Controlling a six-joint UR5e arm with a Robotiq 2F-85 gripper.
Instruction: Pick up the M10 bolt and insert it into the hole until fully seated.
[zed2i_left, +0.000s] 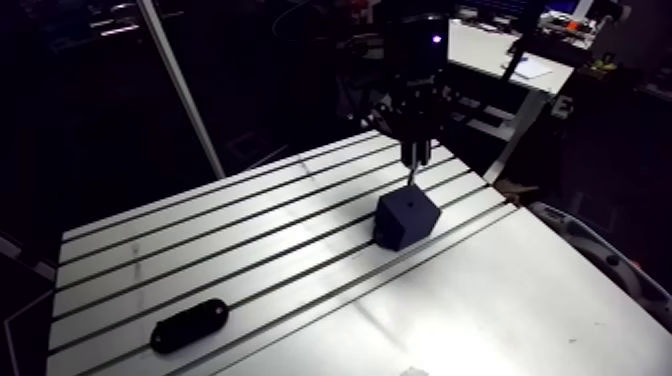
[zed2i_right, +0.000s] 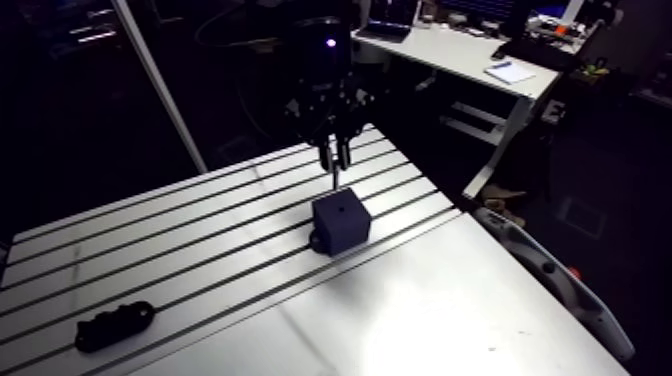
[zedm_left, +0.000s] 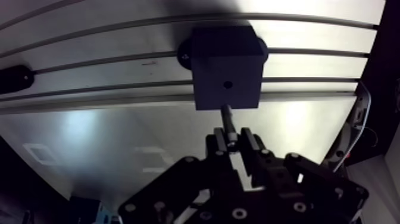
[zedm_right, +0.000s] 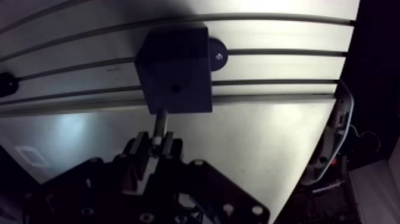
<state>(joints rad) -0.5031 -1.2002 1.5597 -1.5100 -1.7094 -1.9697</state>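
Risk: bolt (zedm_left: 226, 117) tip may miss hole (zedm_left: 228, 84), hit block (zedm_left: 228, 59) top, then tilt or slip in grip. Tip looks little off from hole. 2 fingers (zedm_left: 219, 142) of gripper (zedm_left: 233, 140) clamp bolt, pointing down, just above block on table (zed2i_left: 250, 240), not in hole yet. Bolt thin, silvery grey, straight.

Robotics lab: slotted aluminium table (zed2i_left: 500, 300), dark fixture block (zed2i_left: 405, 218) on it.

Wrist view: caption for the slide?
Jaws shut on the M10 bolt, poised above the dark block, not yet in its hole, slotted table beneath.
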